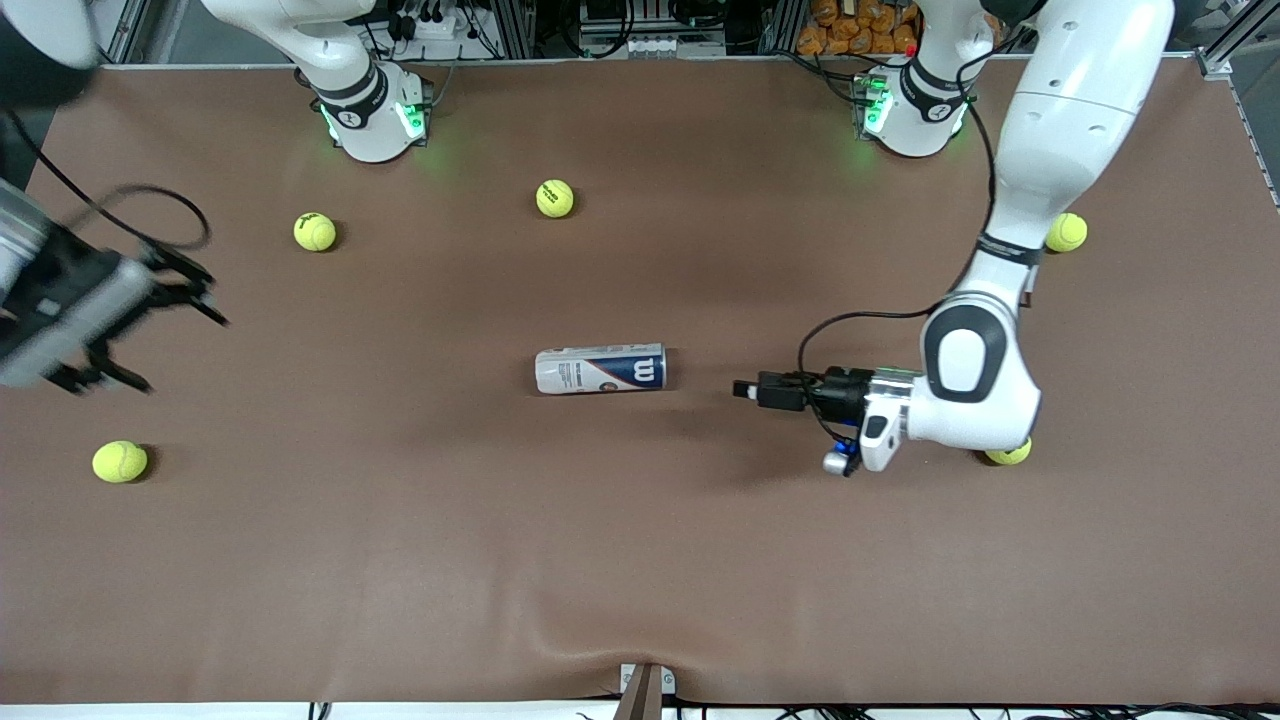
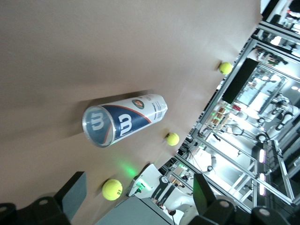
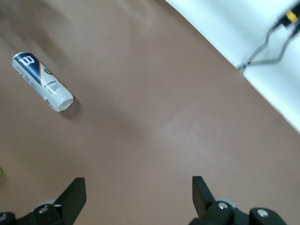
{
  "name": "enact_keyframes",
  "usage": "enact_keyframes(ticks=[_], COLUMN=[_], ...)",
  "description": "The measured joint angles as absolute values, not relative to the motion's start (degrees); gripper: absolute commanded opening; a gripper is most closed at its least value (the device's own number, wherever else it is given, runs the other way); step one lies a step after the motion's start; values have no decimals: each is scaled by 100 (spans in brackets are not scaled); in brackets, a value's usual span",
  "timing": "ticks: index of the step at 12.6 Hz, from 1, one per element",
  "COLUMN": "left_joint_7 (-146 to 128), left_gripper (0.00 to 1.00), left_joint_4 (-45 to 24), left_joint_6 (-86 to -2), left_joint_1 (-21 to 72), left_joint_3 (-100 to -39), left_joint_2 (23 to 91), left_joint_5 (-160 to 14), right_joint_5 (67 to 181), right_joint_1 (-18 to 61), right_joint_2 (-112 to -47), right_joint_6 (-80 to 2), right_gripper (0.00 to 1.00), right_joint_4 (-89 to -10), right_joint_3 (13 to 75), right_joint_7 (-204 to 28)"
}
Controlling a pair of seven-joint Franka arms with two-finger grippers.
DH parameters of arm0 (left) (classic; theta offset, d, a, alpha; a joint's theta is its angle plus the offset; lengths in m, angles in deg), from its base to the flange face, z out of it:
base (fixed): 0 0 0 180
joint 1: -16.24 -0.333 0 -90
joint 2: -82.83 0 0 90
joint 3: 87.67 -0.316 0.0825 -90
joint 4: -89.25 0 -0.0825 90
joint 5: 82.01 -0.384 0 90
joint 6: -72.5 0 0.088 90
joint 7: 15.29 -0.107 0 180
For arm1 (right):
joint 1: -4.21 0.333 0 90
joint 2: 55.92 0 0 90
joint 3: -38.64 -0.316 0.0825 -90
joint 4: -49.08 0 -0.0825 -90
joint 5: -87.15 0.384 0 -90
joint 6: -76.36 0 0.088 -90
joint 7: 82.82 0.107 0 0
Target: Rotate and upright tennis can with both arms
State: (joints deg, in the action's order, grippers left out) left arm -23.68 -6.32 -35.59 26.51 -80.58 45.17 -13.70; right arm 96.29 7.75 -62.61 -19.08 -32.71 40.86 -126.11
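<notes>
The tennis can lies on its side in the middle of the brown table, its navy "W" end toward the left arm's end. My left gripper is in the air beside that end, a short gap away and pointing at it, open and empty. In the left wrist view the can lies ahead of the open gripper, its silvery rim facing the camera. My right gripper is open and empty, up in the air over the right arm's end of the table. The right wrist view shows the can far from the open gripper.
Several yellow-green tennis balls lie scattered: two near the right arm's base, one under the right gripper's area, one by the left arm, and one half hidden under the left wrist. A clamp sits at the table's near edge.
</notes>
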Motion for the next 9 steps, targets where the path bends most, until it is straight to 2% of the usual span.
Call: enact_keyframes(ticks=[2,4,6,9], left_joint_7=[-3103,-3828,-4367,-4974], left_gripper=[100,59,63,62], left_joint_4=[-1044,-1484,-1670,-1738], left_joint_6=[-3834,-4099,-4309,-4346], left_joint_1=[2826,2971,3051,3124], left_joint_3=[-8055,-8051,-8050,-8051], left_joint_2=[4510,4506,4504,4440], left_joint_5=[-730,-260,-44,578], right_joint_5=[9576,9465,9371,9115], right_joint_1=[547,460,454,455], right_joint_2=[-5909,-5604,-5437,-5407], right_joint_6=[-1479,-1085,-728,-152], right_gripper=[100,100,100,100], right_joint_4=[-3311,-3362,-3420,-3438], right_joint_3=[4111,4120,4121,4102], right_joint_7=[-12110,-11370,-10482,-9250])
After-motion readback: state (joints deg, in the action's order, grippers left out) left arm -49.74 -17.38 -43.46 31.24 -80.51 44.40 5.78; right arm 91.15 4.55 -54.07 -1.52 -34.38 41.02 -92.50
